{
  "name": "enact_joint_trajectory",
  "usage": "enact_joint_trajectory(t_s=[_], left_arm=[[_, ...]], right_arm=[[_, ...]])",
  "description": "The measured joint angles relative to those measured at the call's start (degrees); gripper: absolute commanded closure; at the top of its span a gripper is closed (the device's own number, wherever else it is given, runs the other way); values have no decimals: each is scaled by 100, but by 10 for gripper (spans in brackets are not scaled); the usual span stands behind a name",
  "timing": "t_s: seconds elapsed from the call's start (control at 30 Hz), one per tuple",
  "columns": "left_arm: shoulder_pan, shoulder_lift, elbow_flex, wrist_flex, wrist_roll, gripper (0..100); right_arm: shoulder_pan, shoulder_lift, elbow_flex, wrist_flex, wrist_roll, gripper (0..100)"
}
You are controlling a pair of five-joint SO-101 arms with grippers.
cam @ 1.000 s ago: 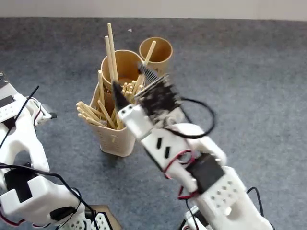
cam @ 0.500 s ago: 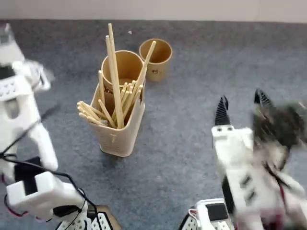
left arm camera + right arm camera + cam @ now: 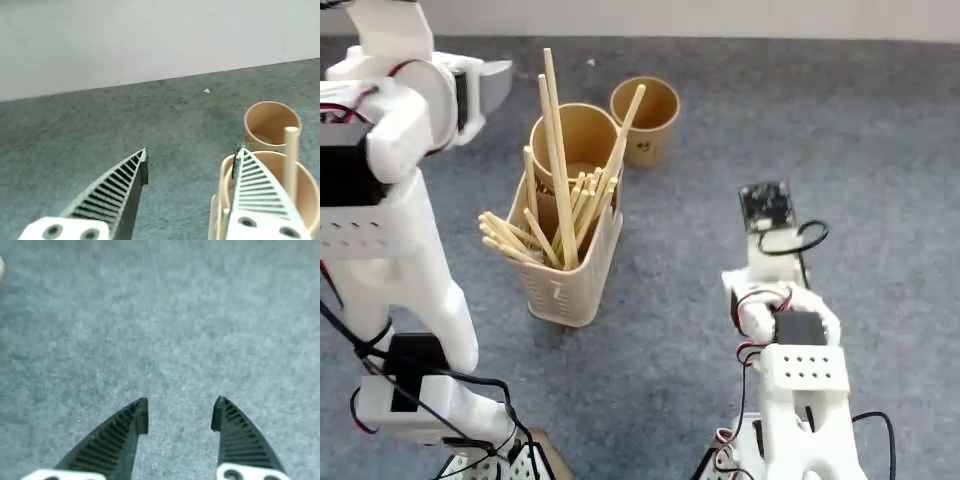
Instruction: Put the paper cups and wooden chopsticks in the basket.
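Note:
A cream slotted basket [image 3: 563, 280] stands on the grey carpet, holding one paper cup [image 3: 576, 138] and several wooden chopsticks [image 3: 556, 150] that stick up and fan out. A second paper cup [image 3: 646, 118] stands on the carpet just behind the basket, empty. My left gripper [image 3: 192, 156] is open with nothing in it, raised high at the basket's far left; past its fingers I see the free cup [image 3: 272, 120] and the cup in the basket [image 3: 300, 187]. My right gripper [image 3: 180, 412] is open over bare carpet, with its arm [image 3: 790, 330] folded back at the near right.
Grey carpet [image 3: 820, 120] covers the whole floor, with open room to the right of the basket and cups. The left arm's tall white body [image 3: 390, 230] stands close to the left of the basket. A pale wall runs along the far edge.
My right arm has pulled away from above the basket and folded back to the near right. My left arm has risen up toward the far left.

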Motion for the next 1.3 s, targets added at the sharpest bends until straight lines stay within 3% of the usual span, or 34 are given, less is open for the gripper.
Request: enact_joint_trajectory(t_s=[0.27, 0.37, 0.6, 0.7, 0.83, 1.07, 1.3], left_arm=[[1310, -26, -9, 185, 0, 712], [1433, -246, -9, 185, 0, 712], [527, -624, -9, 185, -35, 712], [-123, -325, -9, 185, -35, 712], [-290, 431, -9, 185, -35, 712], [624, 1134, -44, 185, -35, 712], [1477, 229, 273, 185, -35, 712]], right_arm=[[-167, 0, 870, -747, 0, 786], [-246, 0, 897, -765, 0, 786], [-273, 0, 905, -765, 0, 786], [-273, 0, 905, -765, 0, 786], [-281, 0, 905, -765, 0, 786], [-281, 0, 905, -765, 0, 786], [-281, 0, 905, -765, 0, 786]])
